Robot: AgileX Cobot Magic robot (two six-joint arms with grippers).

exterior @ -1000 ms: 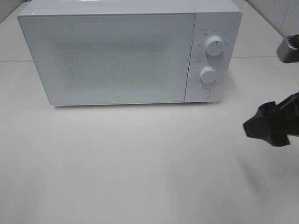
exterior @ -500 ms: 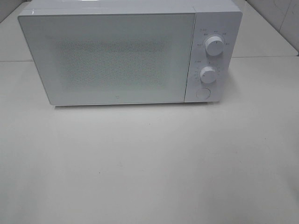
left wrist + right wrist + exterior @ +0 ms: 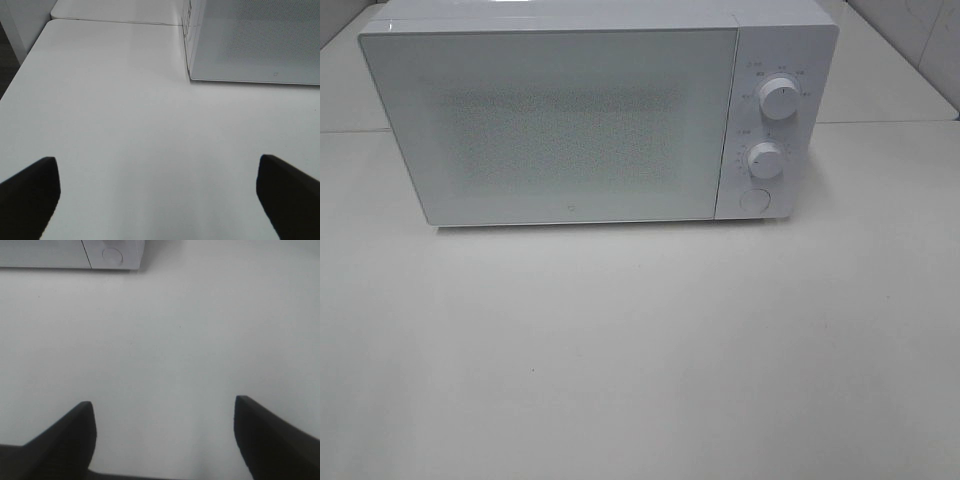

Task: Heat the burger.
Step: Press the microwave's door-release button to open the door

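Burger shows in no view; whether it sits behind the shut door (image 3: 560,120) of the microwave (image 3: 800,30) cannot be told. On the left, the left gripper (image 3: 156,165) hangs over bare table (image 3: 640,350), fingers wide apart, empty. At the microwave's right are the upper knob (image 3: 779,98), lower knob (image 3: 766,160) and round button (image 3: 753,199). The right gripper (image 3: 163,404) is likewise spread and empty. Heating looks set or finished; the next move would likely call for pressing the button

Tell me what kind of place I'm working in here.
Likely a mock kitchen counter or lab bench: a white microwave, door closed, sits on a plain white table, with what looks like tiled wall behind.
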